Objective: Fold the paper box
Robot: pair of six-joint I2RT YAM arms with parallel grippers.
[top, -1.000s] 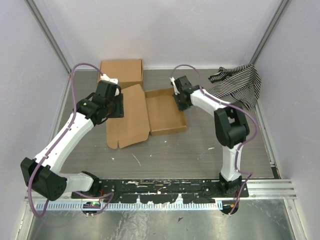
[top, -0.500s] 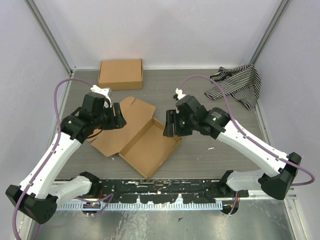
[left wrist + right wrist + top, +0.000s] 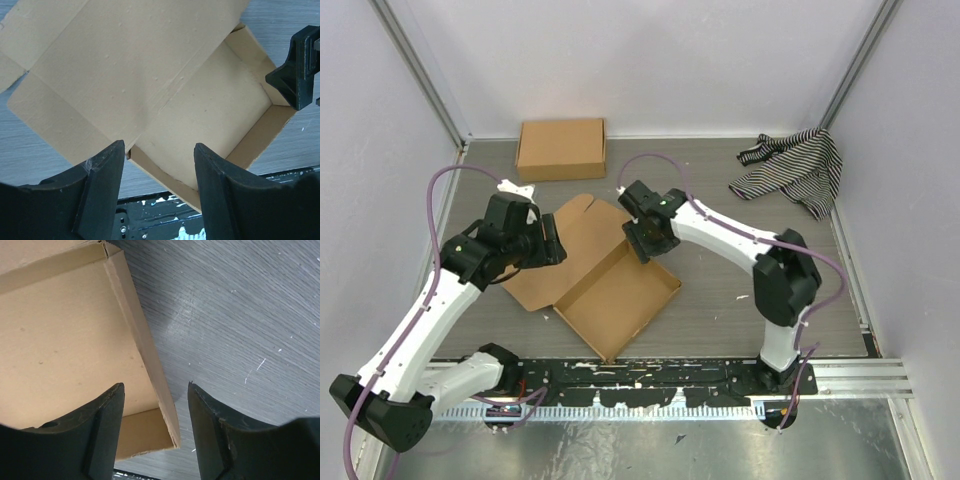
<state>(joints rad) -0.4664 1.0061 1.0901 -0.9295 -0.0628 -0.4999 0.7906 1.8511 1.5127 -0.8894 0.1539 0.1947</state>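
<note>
The paper box (image 3: 618,298) lies diagonally mid-table as a shallow brown cardboard tray, with its lid flap (image 3: 570,245) spread flat to the left. My left gripper (image 3: 552,248) is open and empty above the lid near the hinge crease. In the left wrist view the gripper (image 3: 159,150) frames the tray's near wall (image 3: 165,175). My right gripper (image 3: 640,243) is open at the tray's far corner. In the right wrist view the gripper (image 3: 156,390) straddles a side wall (image 3: 150,355) without closing on it.
A second, closed cardboard box (image 3: 561,148) lies flat at the back left. A black-and-white striped cloth (image 3: 798,166) is bunched at the back right. Grey walls enclose the table on three sides. The black base rail (image 3: 640,375) runs along the front.
The box has come forward from the back and turned diagonal. My right gripper has moved left to the tray's far corner. My left gripper has moved a little toward the front.
</note>
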